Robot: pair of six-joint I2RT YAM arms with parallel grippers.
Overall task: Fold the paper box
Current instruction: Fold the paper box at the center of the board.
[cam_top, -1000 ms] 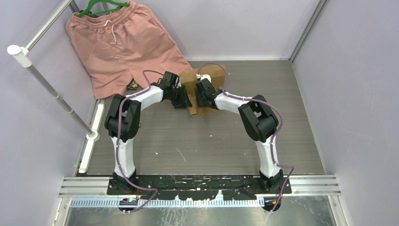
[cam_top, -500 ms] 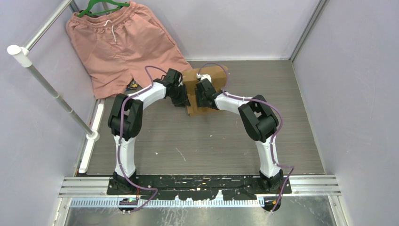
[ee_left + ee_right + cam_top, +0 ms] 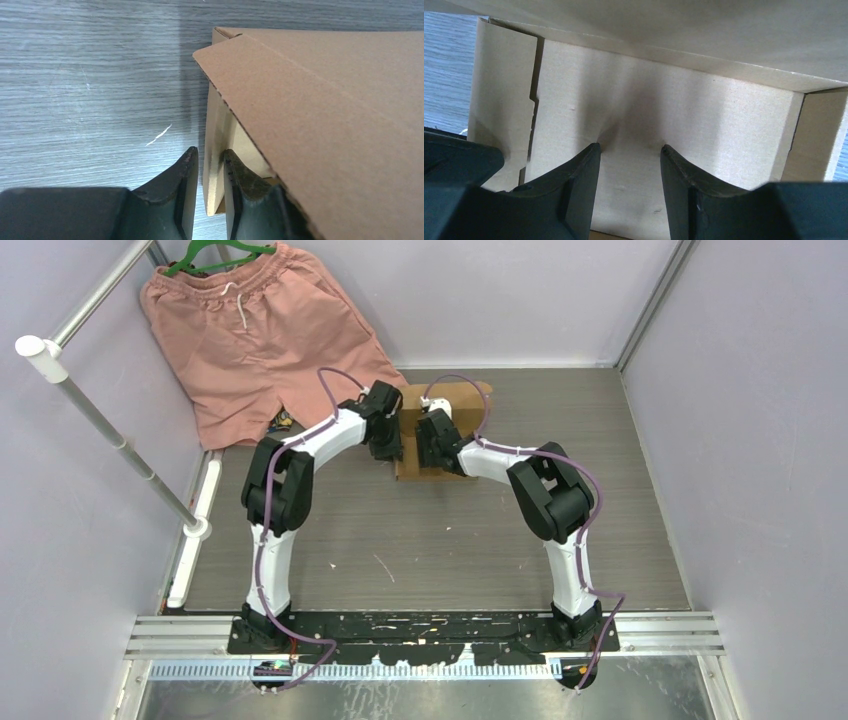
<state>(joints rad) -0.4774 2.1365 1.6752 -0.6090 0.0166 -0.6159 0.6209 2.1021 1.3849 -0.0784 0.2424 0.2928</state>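
The left pincer (image 3: 210,152) is set narrow, one finger on either side of an upright side wall of the cardboard box (image 3: 350,100). The inner finger lies against the wall and a thin dark gap shows at the outer one, so I cannot tell whether it is truly pinching. A broad flap (image 3: 280,95) slants over that wall and hides the rest of the inside from the left wrist view. To the left of the wall the grey wood-grain worktop (image 3: 75,75) shows a small white scratch (image 3: 159,135).

From above, the box sits toward the far middle of the worktop, between the two arms. Pink shorts (image 3: 260,330) on a green hanger (image 3: 215,252) lie at the far left, just beside the left arm's wrist.

The right pincer (image 3: 630,147) reaches into the box from the right. Its fingers stand moderately apart with nothing between them, and both tips rest at an inner panel (image 3: 674,110) of the box. A notched side flap (image 3: 504,100) stands to the left of that panel, a short wall (image 3: 819,130) stands to its right, and the lid leans overhead.
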